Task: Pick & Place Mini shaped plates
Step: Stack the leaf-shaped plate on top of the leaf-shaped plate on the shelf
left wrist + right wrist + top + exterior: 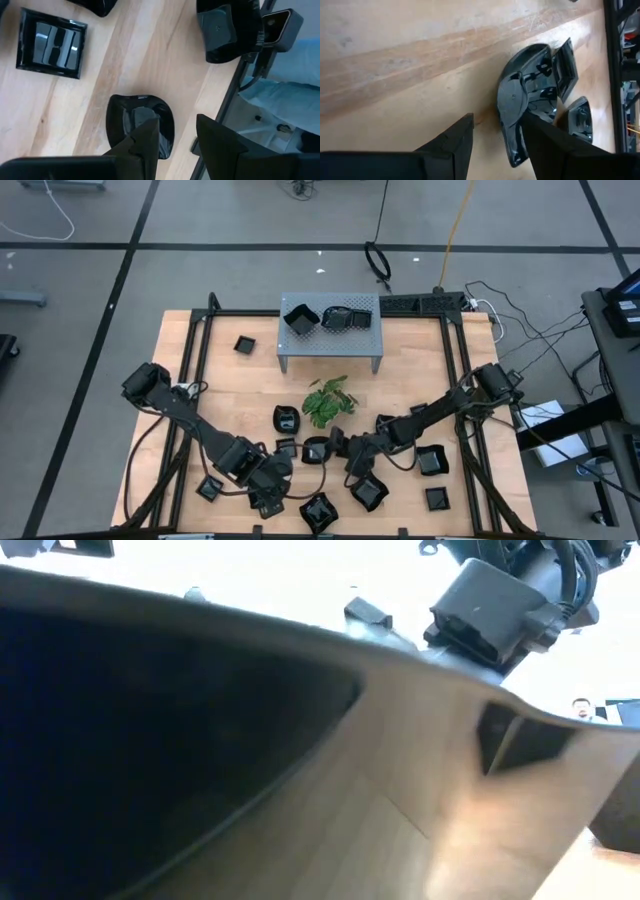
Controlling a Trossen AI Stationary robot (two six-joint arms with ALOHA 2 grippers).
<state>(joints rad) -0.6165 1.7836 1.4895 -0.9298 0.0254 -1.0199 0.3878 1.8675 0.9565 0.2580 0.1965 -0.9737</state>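
Both arms reach in low over the near half of the desk (pixel 230 395). Left hand (pixel 268 480) sits at the near edge among small black plates; in the left wrist view its fingers (pixel 145 142) are apart, moderately wide, holding nothing, w/ one finger over a rounded wavy plate (pixel 131 120) lying flat on the wood and the other past its rim toward the desk edge. Same view: a square plate (pixel 50 42) well apart, another dark plate (pixel 227 30) at the desk edge next to a small camera box (pixel 280 25). Right hand (pixel 345 450) is near desk centre, just in front of the plant (pixel 328 400); right wrist view shows fingers (pixel 452 145) open, empty, w/ a glossy plate (pixel 512 107) lying flat on the wood between them, close to one finger; can't tell if touching. More plates scattered on the near half: one by the plant (pixel 286 418), one at right (pixel 431 461), one nearer the right corner (pixel 437 499), one at near edge centre (pixel 318 512), one far left alone (pixel 243 344). Several plates (pixel 330 318) already on the grey metal stand (pixel 360 340) at the back. Low view mostly blocked by a dark plate (pixel 150 740) right at the lens.
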